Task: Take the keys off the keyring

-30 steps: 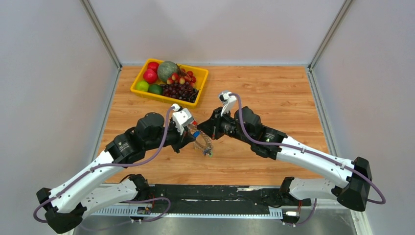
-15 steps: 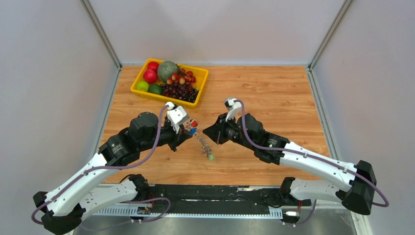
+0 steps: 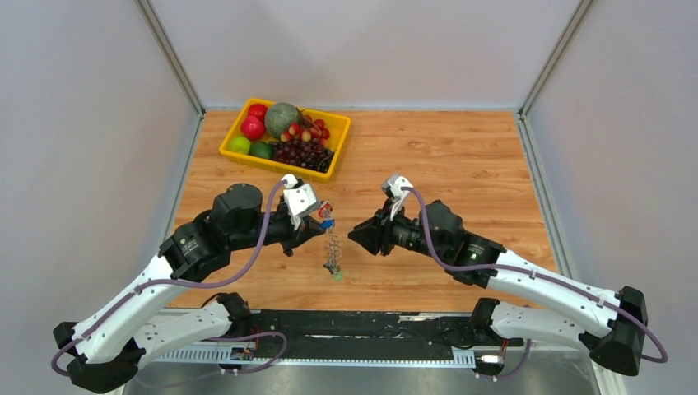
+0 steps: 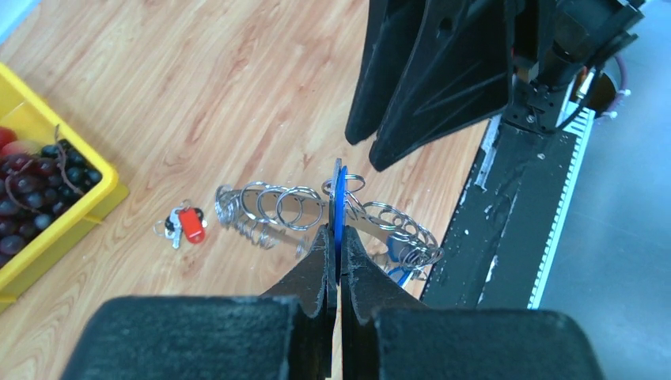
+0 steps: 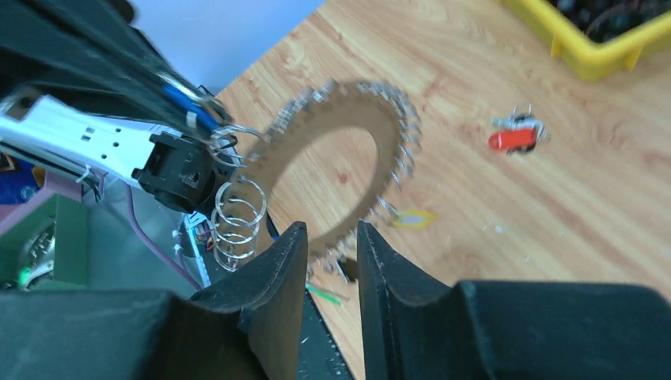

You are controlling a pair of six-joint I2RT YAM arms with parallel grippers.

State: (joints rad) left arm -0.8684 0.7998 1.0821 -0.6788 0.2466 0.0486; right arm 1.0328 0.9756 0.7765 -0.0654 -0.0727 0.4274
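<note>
Keyring [image 4: 273, 207] dangles from blue key [image 4: 339, 194] clamped in left tool [image 4: 334, 234], held over bench [image 4: 237, 79] so right tool [image 5: 331, 234], parted and empty, can pull it free.

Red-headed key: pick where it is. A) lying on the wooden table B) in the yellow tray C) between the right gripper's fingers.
A: the red-headed key lies on the wooden table, outside the yellow tray, and the right gripper is open and empty.

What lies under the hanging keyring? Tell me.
Bare wooden table with the keyring's shadow; a loose red key lies on the wood beside it. The right gripper is to the right of the hanging ring.
</note>
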